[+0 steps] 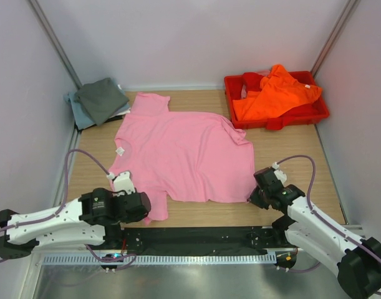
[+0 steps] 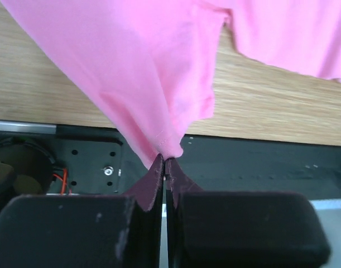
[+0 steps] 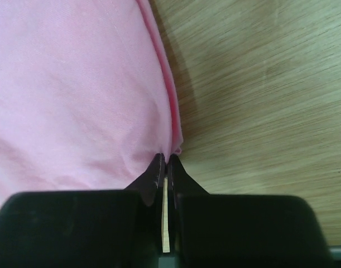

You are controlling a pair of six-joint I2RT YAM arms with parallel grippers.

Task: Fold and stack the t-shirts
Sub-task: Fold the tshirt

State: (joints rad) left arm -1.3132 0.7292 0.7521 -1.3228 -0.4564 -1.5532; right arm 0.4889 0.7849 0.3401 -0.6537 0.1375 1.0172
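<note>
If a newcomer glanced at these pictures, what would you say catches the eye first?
The light pink t-shirt spread across the middle of the table, with the left gripper and right gripper each pinched shut on its near edge. Then the bright orange t-shirt heaped in the red tray, far right, and the dark grey t-shirt atop the pale blue-grey t-shirt, far left.
</note>
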